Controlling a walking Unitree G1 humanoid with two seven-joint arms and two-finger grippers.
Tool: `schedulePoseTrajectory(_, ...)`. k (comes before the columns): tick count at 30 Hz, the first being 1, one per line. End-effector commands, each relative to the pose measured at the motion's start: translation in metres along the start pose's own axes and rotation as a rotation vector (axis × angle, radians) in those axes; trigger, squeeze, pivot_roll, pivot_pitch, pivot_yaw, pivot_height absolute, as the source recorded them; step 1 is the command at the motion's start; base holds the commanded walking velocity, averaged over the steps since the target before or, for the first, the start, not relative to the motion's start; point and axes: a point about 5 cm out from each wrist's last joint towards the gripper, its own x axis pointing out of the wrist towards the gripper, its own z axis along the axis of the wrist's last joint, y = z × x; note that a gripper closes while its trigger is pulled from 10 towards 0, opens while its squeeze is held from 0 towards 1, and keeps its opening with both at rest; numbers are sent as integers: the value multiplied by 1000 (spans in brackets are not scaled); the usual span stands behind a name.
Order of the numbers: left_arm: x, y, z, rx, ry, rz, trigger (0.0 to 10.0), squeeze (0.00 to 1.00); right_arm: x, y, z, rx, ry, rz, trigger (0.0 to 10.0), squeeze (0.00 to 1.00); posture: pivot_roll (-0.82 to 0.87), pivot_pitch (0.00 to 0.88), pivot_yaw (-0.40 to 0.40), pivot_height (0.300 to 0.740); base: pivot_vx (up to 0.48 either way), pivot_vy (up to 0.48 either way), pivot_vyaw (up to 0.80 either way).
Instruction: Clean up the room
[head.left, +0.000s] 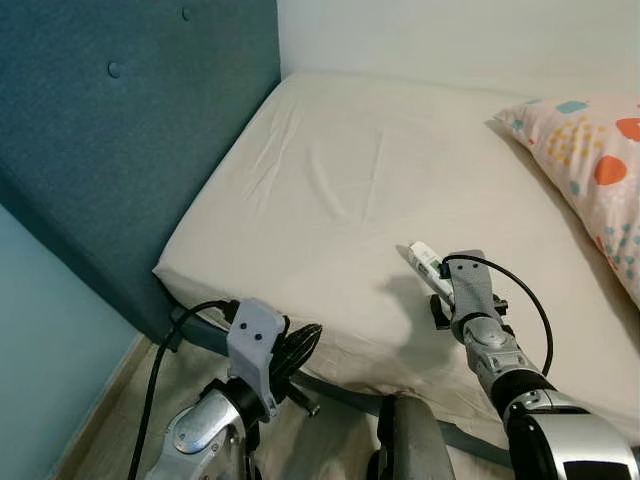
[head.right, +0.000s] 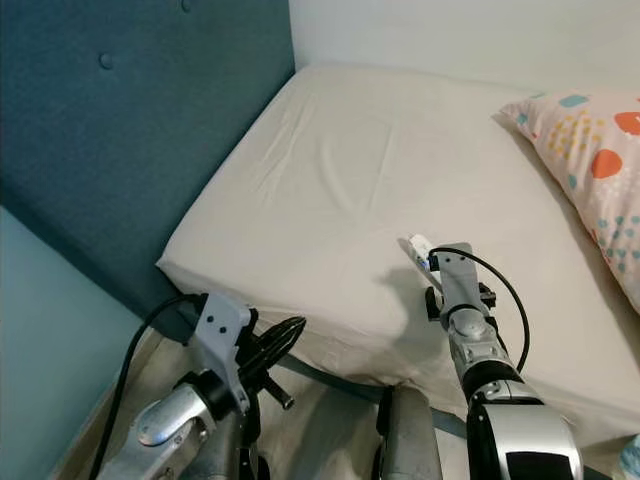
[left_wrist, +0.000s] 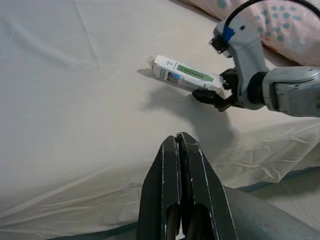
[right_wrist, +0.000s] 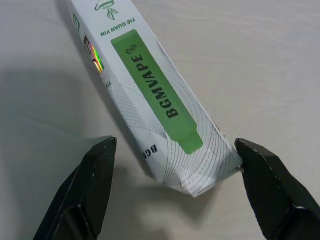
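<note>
A slim white box with a green label (right_wrist: 150, 95) lies flat on the cream bed sheet (head.left: 340, 170), near the mattress's front edge. The same box (head.left: 424, 259) shows just beyond my right wrist. My right gripper (right_wrist: 174, 147) is open, its two black fingers straddling the box's near end; one fingertip (right_wrist: 245, 152) sits at the box's corner, the other stands apart. From the left wrist view the right gripper (left_wrist: 220, 86) is low over the sheet at the box (left_wrist: 186, 76). My left gripper (head.left: 300, 345) is shut and empty, held well above the mattress's front edge.
A patterned pillow (head.left: 595, 150) lies at the right of the bed. A dark blue padded headboard (head.left: 120, 130) stands along the left, meeting a white wall at the back. Wooden floor (head.left: 110, 420) runs beside the bed at lower left.
</note>
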Motion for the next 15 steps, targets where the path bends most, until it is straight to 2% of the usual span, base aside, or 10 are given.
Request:
schedulePoseTrajectory(1, -1, -4, 2, -10, 13, -8, 10000, 0, 0, -1, -5, -33, 29, 16, 10000, 0, 200, 374, -21, 600, 0, 0, 0)
schedulePoseTrajectory(9, -2, -2, 5, -6, 19, 3, 10000, 0, 0, 0, -3, -42, 30, 28, 10000, 0, 210, 373, -19, 600, 0, 0, 0)
schedulePoseTrajectory(10, -2, -1, 5, -4, 22, 7, 10000, 0, 0, 0, -3, -38, 34, 27, 8431, 0, 211, 371, -19, 600, 0, 0, 0)
schedulePoseTrajectory(11, -2, -1, 5, -4, 22, 7, 10000, 0, 0, 0, -3, -38, 34, 27, 8431, 0, 211, 371, -19, 600, 0, 0, 0)
schedulePoseTrajectory(12, -2, -1, 6, -3, 25, 10, 10000, 0, 0, 1, -3, -30, 37, 27, 1294, 0, 212, 370, -17, 600, 0, 0, 0)
schedulePoseTrajectory(14, -2, -1, 6, -3, 25, 10, 10000, 0, 0, 1, -3, -30, 37, 27, 1294, 0, 212, 370, -17, 600, 0, 0, 0)
schedulePoseTrajectory(15, -2, 0, 5, 2, 29, 12, 10000, 0, 0, 0, -3, -25, 39, 26, 275, 0, 211, 370, -16, 600, 0, 0, 0)
